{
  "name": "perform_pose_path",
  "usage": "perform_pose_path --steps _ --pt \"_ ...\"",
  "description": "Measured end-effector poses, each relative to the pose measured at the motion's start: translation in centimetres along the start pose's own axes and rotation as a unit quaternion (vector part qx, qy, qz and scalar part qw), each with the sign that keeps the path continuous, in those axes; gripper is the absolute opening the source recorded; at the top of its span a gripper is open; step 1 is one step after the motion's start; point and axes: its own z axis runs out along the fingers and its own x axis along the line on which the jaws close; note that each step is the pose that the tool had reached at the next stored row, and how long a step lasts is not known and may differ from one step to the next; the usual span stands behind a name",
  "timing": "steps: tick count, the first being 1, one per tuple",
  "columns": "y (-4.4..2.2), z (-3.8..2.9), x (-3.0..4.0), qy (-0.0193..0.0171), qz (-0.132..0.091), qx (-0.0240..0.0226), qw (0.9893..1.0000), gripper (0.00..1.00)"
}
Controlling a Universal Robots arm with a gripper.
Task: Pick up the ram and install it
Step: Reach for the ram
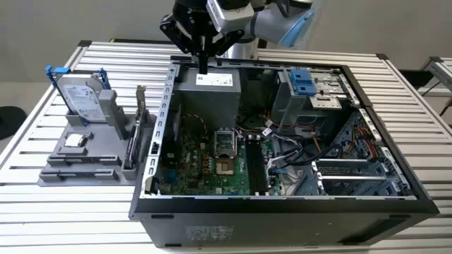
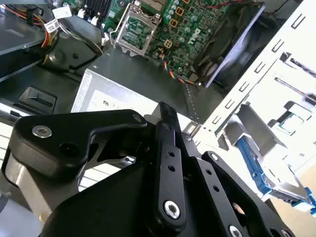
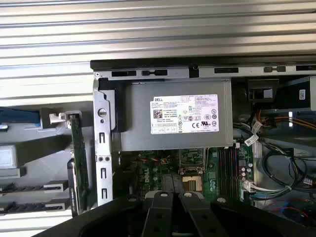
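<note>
This looks like a robotics lab workcell. A slatted aluminium-profile surface (image 1: 413, 79) carries 1 opened black desktop computer case (image 1: 282, 217) with its green motherboard (image 1: 198, 159) bared. A grey plastic parts fixture (image 1: 78, 169) stands at the exterior view's left. A silver-and-blue robot arm (image 1: 272, 24) with a black end effector (image 1: 203, 69) hangs over the far side.

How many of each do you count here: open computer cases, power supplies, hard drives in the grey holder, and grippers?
Open computer case: 1
Power supply: 1
Hard drive: 1
Gripper: 1
Total: 4
</note>
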Motion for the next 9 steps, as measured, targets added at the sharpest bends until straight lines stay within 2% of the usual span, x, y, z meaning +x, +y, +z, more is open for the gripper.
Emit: perform_pose_path --steps 9 --pt "0.00 -0.01 0.09 0.0000 0.000 0.0000 1.0000 0.00"
